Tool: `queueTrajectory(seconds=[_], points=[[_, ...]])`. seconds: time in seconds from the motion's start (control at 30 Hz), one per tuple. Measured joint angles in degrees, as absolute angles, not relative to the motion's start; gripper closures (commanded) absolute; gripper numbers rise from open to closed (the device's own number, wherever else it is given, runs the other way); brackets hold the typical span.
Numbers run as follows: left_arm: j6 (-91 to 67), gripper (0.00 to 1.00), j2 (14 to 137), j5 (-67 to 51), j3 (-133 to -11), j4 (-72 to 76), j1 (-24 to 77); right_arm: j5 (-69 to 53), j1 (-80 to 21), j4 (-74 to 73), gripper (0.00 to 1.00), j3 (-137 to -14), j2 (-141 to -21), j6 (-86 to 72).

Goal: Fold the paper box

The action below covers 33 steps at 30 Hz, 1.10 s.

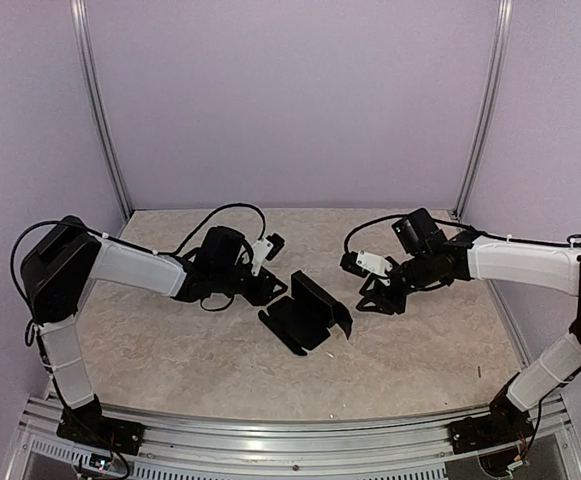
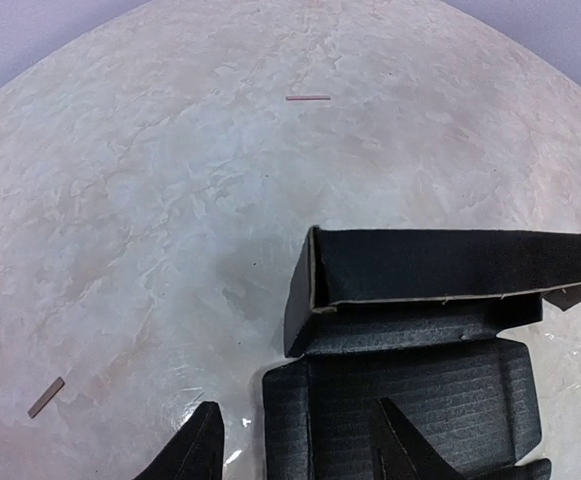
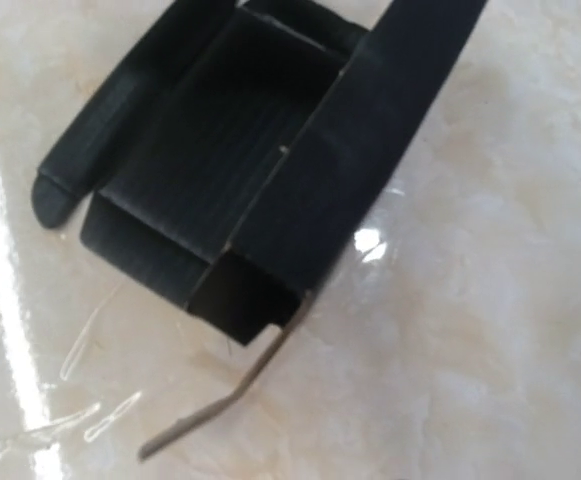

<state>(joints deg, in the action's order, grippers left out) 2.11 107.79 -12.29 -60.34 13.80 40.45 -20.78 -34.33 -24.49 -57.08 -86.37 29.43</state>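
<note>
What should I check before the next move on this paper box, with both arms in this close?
1. Paper box resting on the table between the arms: ok.
2. Box fully folded: not ok; one wall stands, flaps lie open.
3. Left gripper open: ok; its fingers straddle one edge of the box.
4. Right gripper open: ok, though its fingers are absent from its wrist view.
5. Box visible in both wrist views: ok.

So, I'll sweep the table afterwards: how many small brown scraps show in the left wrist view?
2. The far scrap lies beyond the paper box, near the top; the near scrap lies at lower left, apart from it. Others may lie outside this view.
</note>
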Motion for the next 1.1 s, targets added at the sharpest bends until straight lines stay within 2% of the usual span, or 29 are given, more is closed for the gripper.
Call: queueTrajectory(seconds=[0.13,0.3,0.9,1.1], points=[[4.0,0.55,112.3,-8.9,-60.4,17.4,42.5,-20.8,-33.7,-25.1,0.60,-55.7,-84.2,29.1],[5.3,0.65,117.0,-8.1,-60.8,21.1,42.7,-20.8,-32.7,-26.2,0.60,-53.7,-82.3,28.8],[6.0,0.77,121.5,-8.6,-64.3,30.4,42.7,-21.2,-30.4,-25.3,0.60,-51.3,-81.5,27.6],[6.4,0.85,123.0,-9.0,-65.4,31.7,42.7,-21.4,-29.8,-24.9,0.60,-50.7,-81.7,27.4]])
